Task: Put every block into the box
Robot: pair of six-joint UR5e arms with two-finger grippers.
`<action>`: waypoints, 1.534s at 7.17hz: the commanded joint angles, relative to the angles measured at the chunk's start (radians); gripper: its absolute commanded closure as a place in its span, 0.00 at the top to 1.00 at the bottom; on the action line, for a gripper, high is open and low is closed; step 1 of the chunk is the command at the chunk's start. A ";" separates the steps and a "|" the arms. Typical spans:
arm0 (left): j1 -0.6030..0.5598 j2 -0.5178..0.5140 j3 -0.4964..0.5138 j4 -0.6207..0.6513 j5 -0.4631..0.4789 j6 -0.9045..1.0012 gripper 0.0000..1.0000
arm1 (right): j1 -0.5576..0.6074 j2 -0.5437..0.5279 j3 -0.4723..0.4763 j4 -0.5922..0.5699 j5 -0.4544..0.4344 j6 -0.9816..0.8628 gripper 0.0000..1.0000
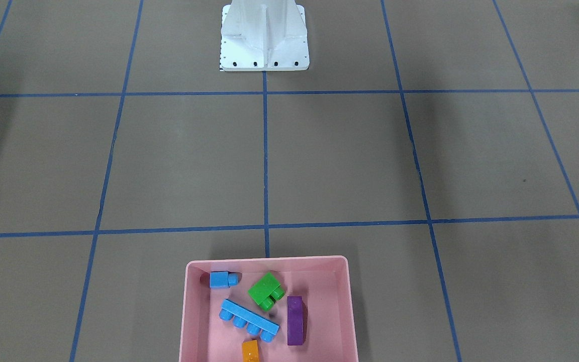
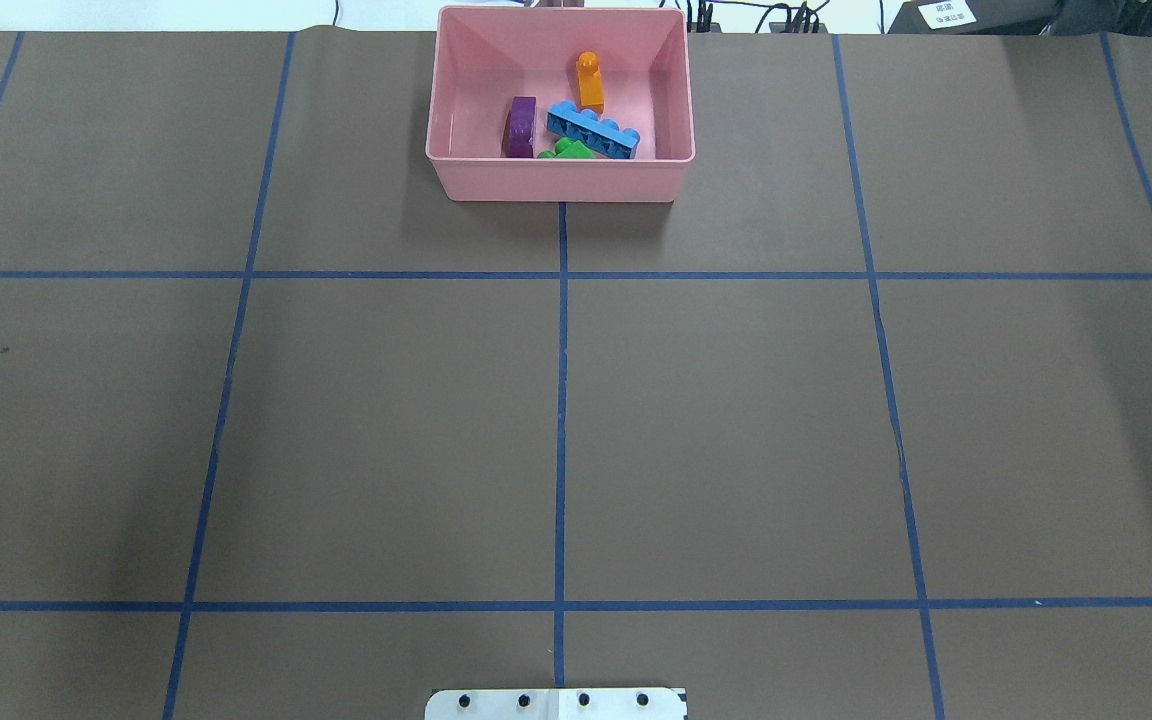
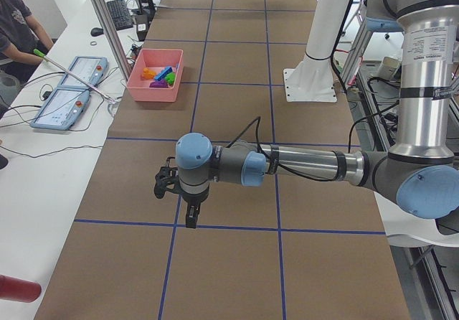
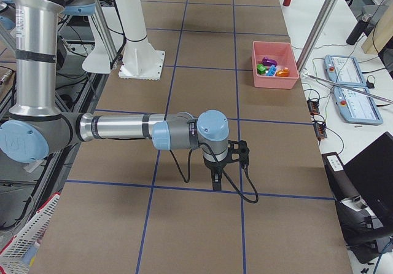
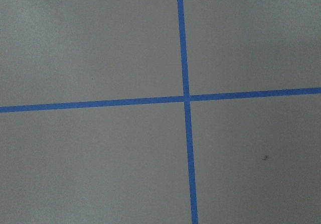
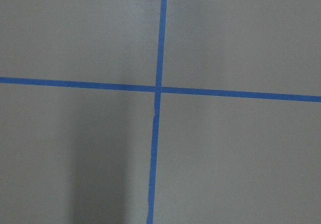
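The pink box (image 1: 267, 260) sits at the table's far edge from the robot, on the centre line. Inside it lie the small blue block (image 1: 221, 279), the green block (image 1: 266, 290), the long blue block (image 1: 249, 320), the purple block (image 1: 295, 320) and the orange block (image 1: 250, 351). The overhead view shows the box (image 2: 561, 180) with the orange (image 2: 590, 82), purple (image 2: 519, 126), long blue (image 2: 593, 131) and green (image 2: 566, 150) blocks; its near wall hides the small blue one. The left gripper (image 3: 191, 219) and right gripper (image 4: 216, 182) hang over bare table far from the box, seen only in the side views, so I cannot tell their state.
A white metal post (image 1: 264, 45) stands at the table's near edge. Beside the table, past the box, a bench holds teach pendants (image 3: 68, 90), with a person (image 3: 14, 26) seated there. Both wrist views show only brown table and blue tape lines.
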 commanded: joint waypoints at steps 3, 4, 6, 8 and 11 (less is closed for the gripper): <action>0.000 0.001 0.000 0.000 0.000 0.000 1.00 | -0.024 -0.006 -0.005 0.000 0.054 0.002 1.00; 0.000 -0.001 0.000 0.000 0.000 0.000 1.00 | -0.024 -0.006 -0.005 0.000 0.054 0.002 1.00; 0.002 -0.001 0.003 0.000 0.000 0.000 1.00 | -0.024 -0.004 -0.006 0.000 0.069 0.002 1.00; 0.002 -0.001 0.008 0.000 0.000 0.000 1.00 | -0.024 -0.006 -0.006 0.002 0.083 0.002 1.00; 0.002 -0.002 0.011 0.000 0.000 0.000 1.00 | -0.024 -0.004 -0.003 0.005 0.083 0.002 1.00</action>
